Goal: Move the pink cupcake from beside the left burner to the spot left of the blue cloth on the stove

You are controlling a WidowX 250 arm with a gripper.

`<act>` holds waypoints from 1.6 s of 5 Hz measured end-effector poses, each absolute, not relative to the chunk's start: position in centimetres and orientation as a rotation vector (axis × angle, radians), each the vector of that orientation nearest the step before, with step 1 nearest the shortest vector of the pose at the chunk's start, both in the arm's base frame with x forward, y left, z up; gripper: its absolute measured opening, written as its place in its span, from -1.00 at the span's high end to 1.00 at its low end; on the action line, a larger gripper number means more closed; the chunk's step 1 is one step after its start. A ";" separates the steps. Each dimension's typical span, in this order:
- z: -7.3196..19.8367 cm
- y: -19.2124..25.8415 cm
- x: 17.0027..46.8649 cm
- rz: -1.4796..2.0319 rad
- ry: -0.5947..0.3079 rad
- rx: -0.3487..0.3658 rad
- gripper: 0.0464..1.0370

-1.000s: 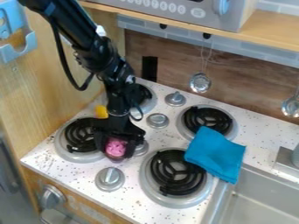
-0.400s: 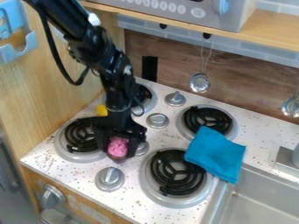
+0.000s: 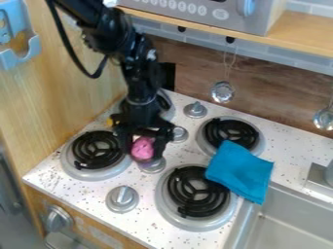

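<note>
from here, the black two-finger gripper [image 3: 143,145] has its jaws closed around a rounded pink object [image 3: 143,148], above the white speckled stovetop, right of the near-left black coil burner [image 3: 98,150].

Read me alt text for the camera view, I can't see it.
A black robot gripper holds a pink object over a speckled toy stovetop with four black coil burners. A folded blue cloth overlaps the two right-hand burners, beside a metal sink.

Gripper [image 3: 143,151] w/ pink item [image 3: 142,147] moved R, twd ctr knobs [image 3: 180,134].
</note>
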State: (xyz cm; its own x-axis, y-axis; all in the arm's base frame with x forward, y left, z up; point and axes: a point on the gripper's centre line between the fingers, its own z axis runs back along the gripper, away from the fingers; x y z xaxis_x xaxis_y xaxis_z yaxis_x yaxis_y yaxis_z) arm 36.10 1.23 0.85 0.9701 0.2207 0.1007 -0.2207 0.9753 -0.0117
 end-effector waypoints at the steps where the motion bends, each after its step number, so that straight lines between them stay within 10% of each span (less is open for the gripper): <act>1: 1.9 0.3 38.6 0.223 -0.110 -0.024 -0.75; 8: -3.7 -1.3 45.7 0.254 -0.107 0.034 -0.86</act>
